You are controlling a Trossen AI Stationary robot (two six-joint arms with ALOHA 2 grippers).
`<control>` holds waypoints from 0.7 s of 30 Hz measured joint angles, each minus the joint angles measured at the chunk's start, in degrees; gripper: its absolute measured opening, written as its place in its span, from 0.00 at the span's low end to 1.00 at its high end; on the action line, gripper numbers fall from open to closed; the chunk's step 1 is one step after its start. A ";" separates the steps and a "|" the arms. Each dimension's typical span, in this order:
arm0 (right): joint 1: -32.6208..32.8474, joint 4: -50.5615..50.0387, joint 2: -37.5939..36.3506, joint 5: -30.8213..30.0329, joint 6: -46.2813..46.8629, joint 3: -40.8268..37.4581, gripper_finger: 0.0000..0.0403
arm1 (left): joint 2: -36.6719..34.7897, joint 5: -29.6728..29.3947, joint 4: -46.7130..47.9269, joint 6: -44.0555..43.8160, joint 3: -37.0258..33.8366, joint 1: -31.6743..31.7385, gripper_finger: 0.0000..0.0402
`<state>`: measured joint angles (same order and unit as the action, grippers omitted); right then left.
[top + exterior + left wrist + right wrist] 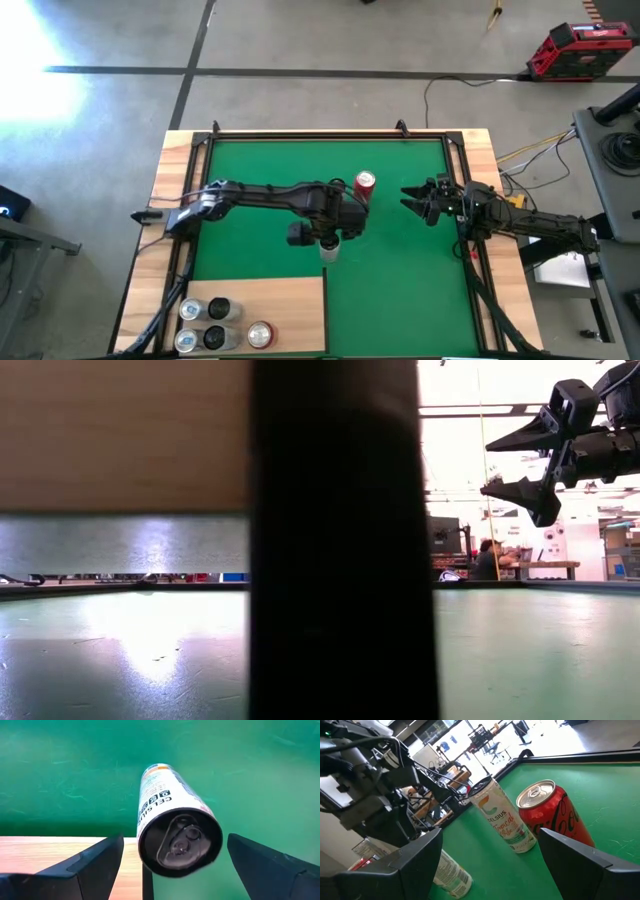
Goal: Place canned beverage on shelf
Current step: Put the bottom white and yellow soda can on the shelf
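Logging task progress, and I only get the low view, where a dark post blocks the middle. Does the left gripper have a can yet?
Observer: Not gripped. In the left wrist view the left gripper stands open around a white can, with gaps on both sides.
Operator: Any cans on the shelf?
Observer: Five cans, clustered at the left end of the shelf in the high view.
Operator: And the gripper I see top right?
Observer: That's the right gripper, open and empty, pointing towards a red can but apart from it.
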<state>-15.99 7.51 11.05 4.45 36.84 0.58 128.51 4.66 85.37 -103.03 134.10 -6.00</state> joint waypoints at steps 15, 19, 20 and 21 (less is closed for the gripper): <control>0.00 0.00 0.00 0.00 0.00 0.00 0.79 | 3.36 2.15 -0.47 -3.78 0.09 0.04 0.80; 0.00 0.00 0.00 0.00 0.02 0.00 0.79 | 3.45 1.92 -0.27 -4.22 0.09 0.04 0.75; -0.02 0.00 0.00 0.00 0.01 0.00 0.79 | 3.45 1.89 -0.14 -4.19 0.09 0.04 0.73; -0.01 0.00 0.00 0.00 0.01 0.00 0.79 | 3.45 1.82 0.02 -4.12 0.09 0.04 0.70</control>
<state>-16.00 7.51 11.05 4.45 36.85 0.58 131.96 6.48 85.39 -107.15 134.19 -5.96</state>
